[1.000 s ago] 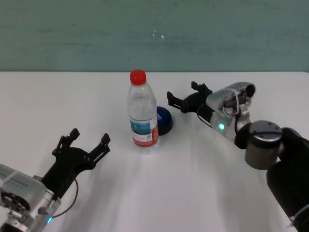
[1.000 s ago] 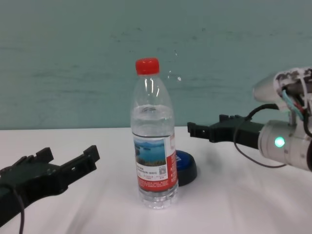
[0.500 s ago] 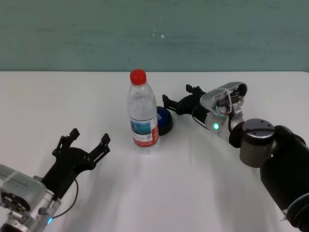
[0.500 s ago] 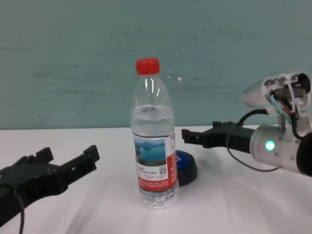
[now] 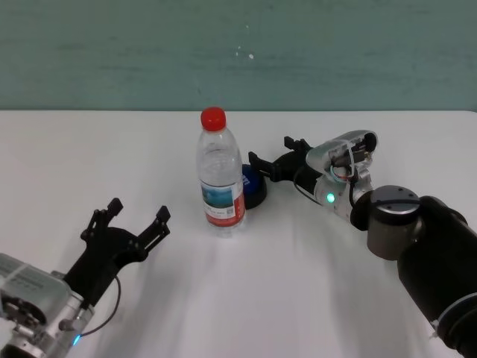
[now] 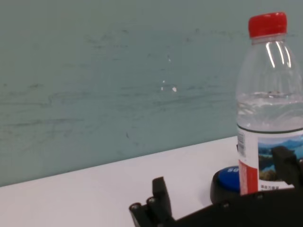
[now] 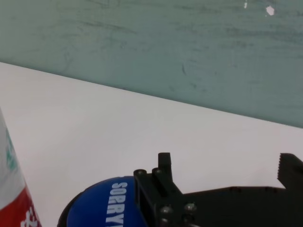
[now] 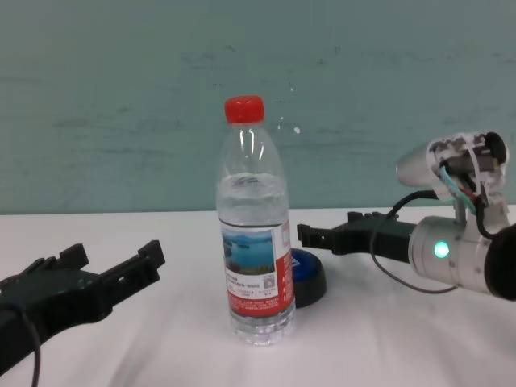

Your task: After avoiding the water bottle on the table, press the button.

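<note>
The water bottle (image 5: 221, 179), clear with a red cap and a red-and-white label, stands upright mid-table (image 5: 82, 149); it also shows in the chest view (image 8: 254, 242). The button (image 5: 255, 188), blue on a black base, sits just behind and right of it, partly hidden by the bottle (image 8: 311, 277). My right gripper (image 5: 269, 151) is open, reaching in from the right, with its near finger just over the button's far right edge (image 8: 326, 228). The right wrist view shows the button's blue top (image 7: 106, 204) below the open fingers (image 7: 164, 163). My left gripper (image 5: 139, 209) is open and empty, left of the bottle.
A teal wall (image 5: 238, 52) runs behind the table's far edge. Bare white tabletop lies in front of and to both sides of the bottle. The right forearm (image 5: 406, 231) lies over the table's right side.
My right gripper has moved slightly left and down, at the button's right edge. The bottle, button and left arm have not moved.
</note>
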Robot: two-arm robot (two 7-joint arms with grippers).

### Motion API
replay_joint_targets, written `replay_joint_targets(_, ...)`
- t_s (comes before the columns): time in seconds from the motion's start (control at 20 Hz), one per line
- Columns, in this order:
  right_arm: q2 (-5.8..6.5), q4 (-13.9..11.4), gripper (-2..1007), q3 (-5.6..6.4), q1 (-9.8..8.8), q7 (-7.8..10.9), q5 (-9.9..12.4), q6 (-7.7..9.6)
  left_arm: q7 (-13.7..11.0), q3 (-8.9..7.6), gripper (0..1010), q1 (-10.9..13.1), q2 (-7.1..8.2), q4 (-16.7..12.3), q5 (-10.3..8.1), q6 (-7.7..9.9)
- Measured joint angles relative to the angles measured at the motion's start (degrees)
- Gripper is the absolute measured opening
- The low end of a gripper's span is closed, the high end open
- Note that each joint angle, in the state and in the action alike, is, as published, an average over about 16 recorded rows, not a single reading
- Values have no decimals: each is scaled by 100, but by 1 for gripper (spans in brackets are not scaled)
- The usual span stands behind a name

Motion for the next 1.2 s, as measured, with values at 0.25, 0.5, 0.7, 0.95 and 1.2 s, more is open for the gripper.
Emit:
replay_joint_targets(0.25, -28, 124, 1004, 13, 27, 25, 31, -9, 0, 0, 1010, 0, 0, 0, 0, 0)
replay_joint_targets(0.5, -44, 204, 1004, 29, 37, 46, 66, -4, 0, 0, 1010, 0, 0, 0, 0, 0)
replay_joint_targets(0.7, -32, 145, 1004, 39, 0, 32, 78, 13, 0, 0, 1010, 0, 0, 0, 0, 0)
replay_joint_targets(0.95, 30, -169, 1004, 51, -133, -52, 58, 53, 0, 0, 1010, 0, 0, 0, 1, 0)
replay_joint_targets(1.2, 125, -619, 1004, 65, -313, -158, 20, 119, 0, 0, 1010, 0, 0, 0, 1, 0)
